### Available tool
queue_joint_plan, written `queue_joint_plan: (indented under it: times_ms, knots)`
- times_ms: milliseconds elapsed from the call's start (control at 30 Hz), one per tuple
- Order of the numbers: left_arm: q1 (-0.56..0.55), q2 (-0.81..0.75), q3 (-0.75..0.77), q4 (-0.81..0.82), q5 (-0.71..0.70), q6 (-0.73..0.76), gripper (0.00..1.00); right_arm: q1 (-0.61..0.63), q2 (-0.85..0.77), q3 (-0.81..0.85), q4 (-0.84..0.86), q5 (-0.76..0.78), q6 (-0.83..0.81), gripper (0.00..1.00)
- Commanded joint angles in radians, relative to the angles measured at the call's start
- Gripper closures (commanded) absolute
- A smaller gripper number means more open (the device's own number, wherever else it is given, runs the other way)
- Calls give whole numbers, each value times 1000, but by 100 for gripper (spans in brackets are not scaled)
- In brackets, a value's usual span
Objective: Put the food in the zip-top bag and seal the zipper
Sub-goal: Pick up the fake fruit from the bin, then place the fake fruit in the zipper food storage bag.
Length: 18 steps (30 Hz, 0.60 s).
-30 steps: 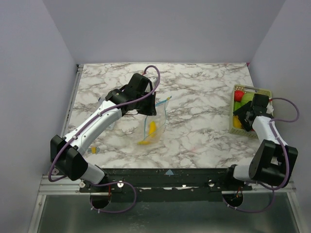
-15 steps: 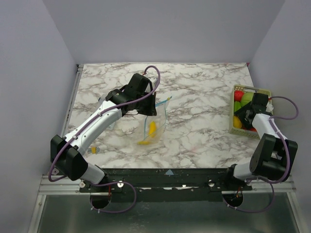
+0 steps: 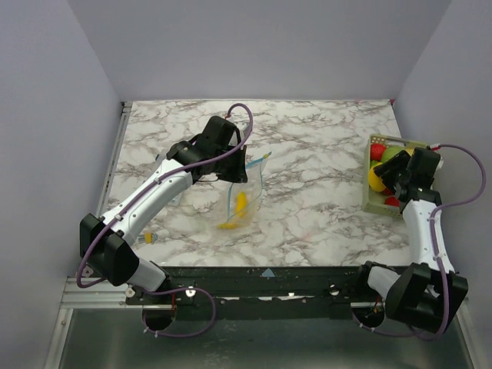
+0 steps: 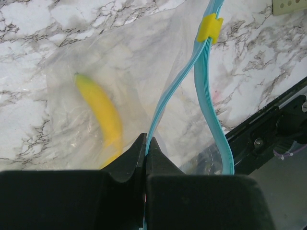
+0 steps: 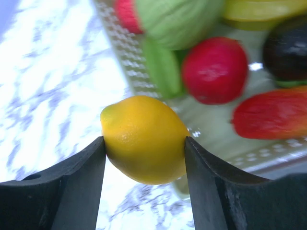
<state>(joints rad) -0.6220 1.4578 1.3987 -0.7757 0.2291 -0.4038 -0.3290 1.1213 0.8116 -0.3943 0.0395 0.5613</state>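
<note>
The right gripper point(image 5: 144, 155) squeezes a yellow lemon point(image 5: 144, 136) between its two fingers, just over the edge of the basket point(image 5: 125, 61). More food lies in the basket: red, green and dark pieces.

The left gripper point(image 4: 145, 149) is pinched tight on one side of the blue zipper point(image 4: 200, 81). It holds the mouth of the bag point(image 4: 120, 52) up. The bag sits in the middle of the table point(image 3: 323, 138), well apart from the basket. A banana point(image 4: 100, 108) lies inside it.

The lemon is round and smooth, and the fingers only touch its sides. I think it could pop out on the way over and roll off.

The two blue strips spread well apart, so the gap looks wide. The lemon could bump a strip and stay outside, or push the soft bag flat.

The left gripper holds only one strip. If the lemon drags on the bag, that thin strip could slide out and the mouth would flop shut.

The lemon could also land on the banana and get stuck near the top. Then the zipper would be hard to close.
</note>
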Motion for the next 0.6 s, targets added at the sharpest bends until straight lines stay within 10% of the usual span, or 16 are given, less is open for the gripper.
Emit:
queue_joint_plan:
  times_ms: [0, 233, 567]
  knots:
    - [6, -2, -5, 13, 20, 12, 100, -1, -99, -67, 188, -402, -51, 99]
    - [9, 8, -5, 18, 39, 10, 100, 145, -118, -139, 617, -857, 178, 100]
    - [19, 10, -8, 24, 57, 6, 100, 912, -24, -75, 1102, -726, 271, 100]
